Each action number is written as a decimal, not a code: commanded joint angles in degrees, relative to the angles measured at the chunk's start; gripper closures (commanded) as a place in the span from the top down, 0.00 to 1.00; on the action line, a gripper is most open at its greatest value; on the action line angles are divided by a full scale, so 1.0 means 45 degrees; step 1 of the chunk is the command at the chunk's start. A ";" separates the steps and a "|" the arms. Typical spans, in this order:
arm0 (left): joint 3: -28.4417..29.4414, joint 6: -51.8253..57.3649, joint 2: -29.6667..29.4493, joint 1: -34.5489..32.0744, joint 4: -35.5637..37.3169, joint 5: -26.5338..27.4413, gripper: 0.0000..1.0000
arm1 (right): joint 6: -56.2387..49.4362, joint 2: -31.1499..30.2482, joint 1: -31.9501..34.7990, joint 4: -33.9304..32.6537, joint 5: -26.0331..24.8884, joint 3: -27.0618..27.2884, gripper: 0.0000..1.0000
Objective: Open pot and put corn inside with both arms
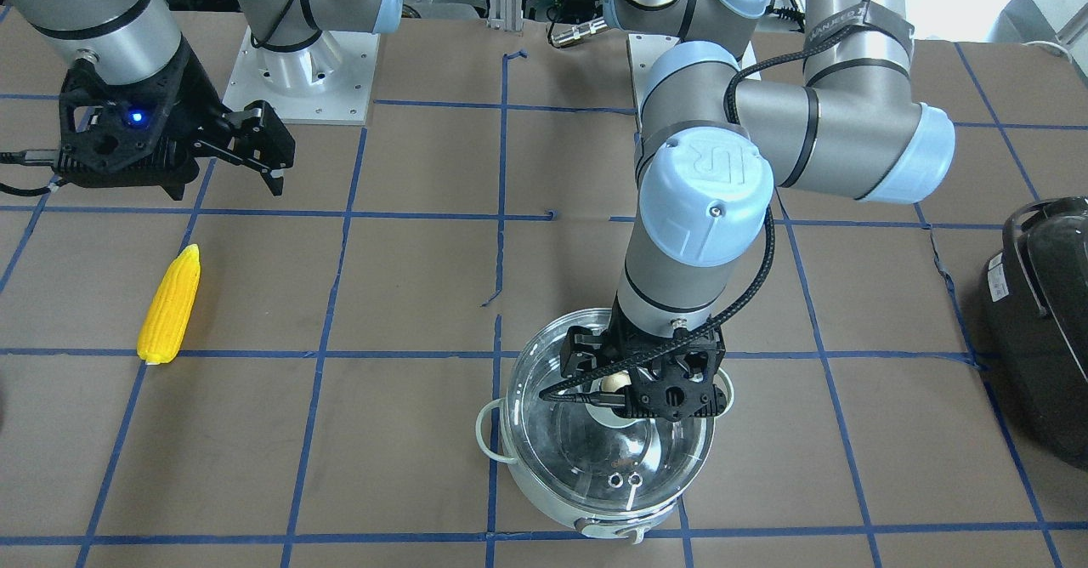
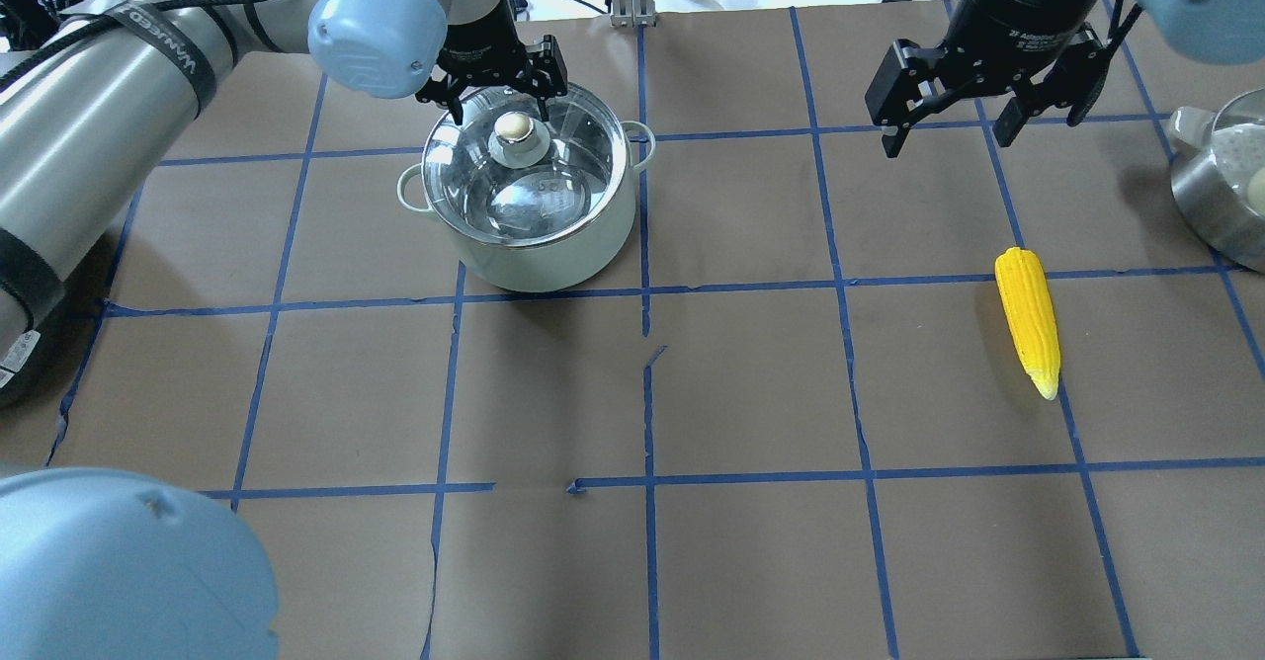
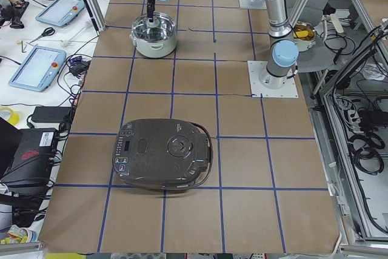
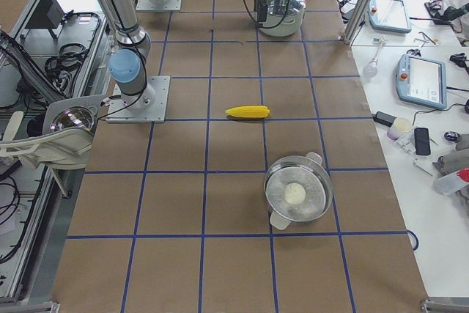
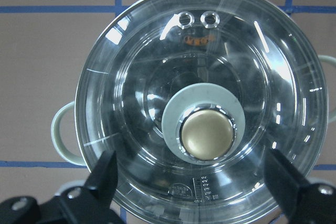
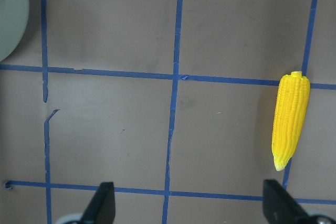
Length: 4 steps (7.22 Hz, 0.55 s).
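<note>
The mint-white pot (image 2: 539, 255) stands a little left of the table's middle with its glass lid (image 2: 563, 181) on; the gold knob (image 5: 206, 132) is at the lid's centre. My left gripper (image 2: 501, 112) is open just above the lid, one finger on each side of the knob, not touching it; it also shows in the left wrist view (image 5: 191, 155). The yellow corn (image 2: 1028, 319) lies flat on the table at the right. My right gripper (image 2: 944, 141) is open and empty, hovering to the left of the corn (image 6: 290, 119).
A black glossy appliance (image 3: 160, 153) sits on the table's left end. A steel pot with a perforated insert (image 2: 1225, 186) stands at the right edge. Blue tape lines grid the brown table.
</note>
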 commanded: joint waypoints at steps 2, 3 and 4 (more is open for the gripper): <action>-0.0071 -0.0083 -0.0553 -0.0210 0.0666 0.0017 1.00 | 0.0017 0.0000 0.0003 0.0113 0.0005 0.0018 1.00; -0.0090 0.0053 -0.0554 -0.0250 0.0687 0.0056 0.92 | 0.0017 0.0000 0.0003 0.0094 0.0005 0.0037 1.00; -0.0168 0.0054 -0.0476 -0.0250 0.0668 0.0057 0.50 | 0.0017 0.0000 -0.0017 0.0074 0.0005 0.0018 1.00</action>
